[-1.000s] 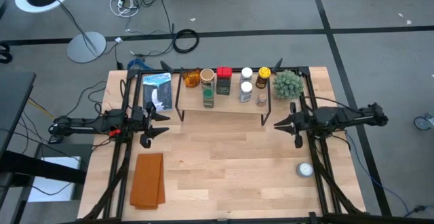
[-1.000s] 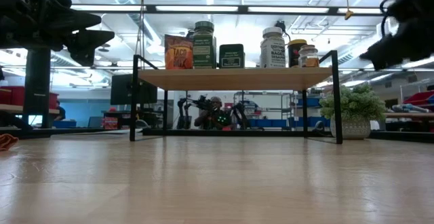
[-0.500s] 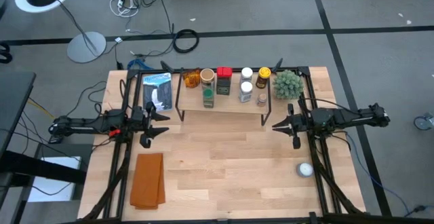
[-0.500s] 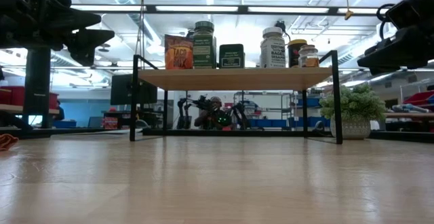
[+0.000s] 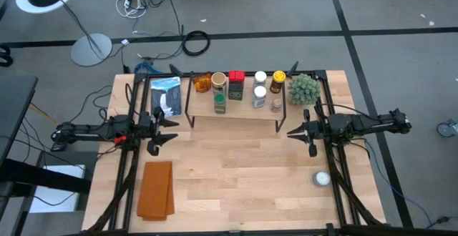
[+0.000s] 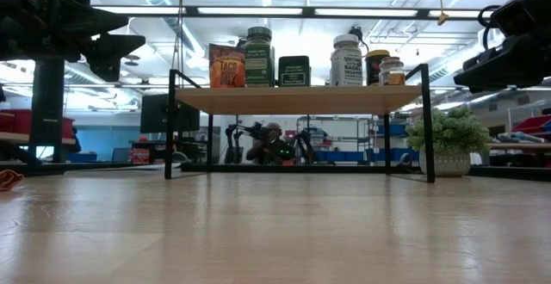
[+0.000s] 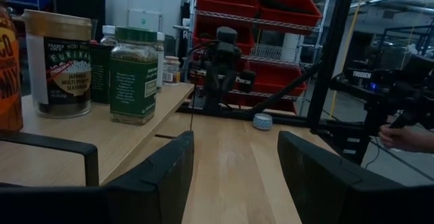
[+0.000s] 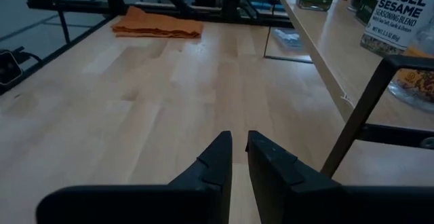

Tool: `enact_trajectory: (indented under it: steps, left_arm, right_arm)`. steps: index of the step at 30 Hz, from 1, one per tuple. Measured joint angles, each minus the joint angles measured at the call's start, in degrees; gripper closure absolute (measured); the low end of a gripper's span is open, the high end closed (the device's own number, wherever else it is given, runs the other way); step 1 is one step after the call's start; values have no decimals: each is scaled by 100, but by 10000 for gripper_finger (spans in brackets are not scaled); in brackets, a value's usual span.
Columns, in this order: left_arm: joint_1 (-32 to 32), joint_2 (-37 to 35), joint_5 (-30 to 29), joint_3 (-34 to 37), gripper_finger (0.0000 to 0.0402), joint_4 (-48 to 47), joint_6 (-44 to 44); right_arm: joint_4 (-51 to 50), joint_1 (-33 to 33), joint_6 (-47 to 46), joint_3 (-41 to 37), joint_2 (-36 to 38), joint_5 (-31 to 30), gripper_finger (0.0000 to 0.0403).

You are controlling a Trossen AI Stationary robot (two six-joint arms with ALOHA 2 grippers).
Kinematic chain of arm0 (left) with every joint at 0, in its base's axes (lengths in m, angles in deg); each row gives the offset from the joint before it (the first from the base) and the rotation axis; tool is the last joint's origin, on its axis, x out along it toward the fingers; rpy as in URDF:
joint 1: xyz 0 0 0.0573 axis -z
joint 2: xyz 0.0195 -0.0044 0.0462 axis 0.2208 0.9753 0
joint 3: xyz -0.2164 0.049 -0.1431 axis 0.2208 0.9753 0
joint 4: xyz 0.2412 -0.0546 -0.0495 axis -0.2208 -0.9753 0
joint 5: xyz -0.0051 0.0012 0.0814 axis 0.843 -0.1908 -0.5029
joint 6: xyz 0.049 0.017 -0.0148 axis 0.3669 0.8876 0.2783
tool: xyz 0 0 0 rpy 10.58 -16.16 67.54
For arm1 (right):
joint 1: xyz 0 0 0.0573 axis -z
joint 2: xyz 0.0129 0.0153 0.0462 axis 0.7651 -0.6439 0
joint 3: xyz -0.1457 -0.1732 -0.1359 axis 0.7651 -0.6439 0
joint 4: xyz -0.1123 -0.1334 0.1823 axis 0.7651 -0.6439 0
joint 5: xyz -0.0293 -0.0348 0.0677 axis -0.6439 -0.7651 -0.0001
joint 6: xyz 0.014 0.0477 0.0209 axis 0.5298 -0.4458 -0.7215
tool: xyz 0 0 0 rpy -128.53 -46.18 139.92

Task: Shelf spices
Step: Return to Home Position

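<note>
All the small spice jars and tins sit on the low light-wood shelf. The right end effector, closed and empty, has shifted slightly. The left end effector waits open. The job looks done.

The shelf was seen in light wood on black legs. A red tin, an amber jar and a yellow-lidded jar were noted, besides an orange cloth and a green plant.
</note>
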Motion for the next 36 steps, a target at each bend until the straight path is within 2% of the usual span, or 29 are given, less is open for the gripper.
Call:
enact_trajectory:
  steps: [8, 16, 22, 36]
  left_arm:
    - [-1, 0, 0, 0, 183, 3, 0]
    - [-2, 0, 0, 0, 183, 3, 0]
    - [-2, 0, 0, 0, 183, 3, 0]
    - [-2, 0, 0, -2, 183, 4, 0]
  right_arm:
    - [-274, 0, -357, 42, -89, -70, 355]
    - [-291, 0, -1053, 42, -398, -776, 355]
    - [31, -4, -1822, 11, -623, -546, 355]
    - [671, -2, -1843, 11, -643, -542, 355]
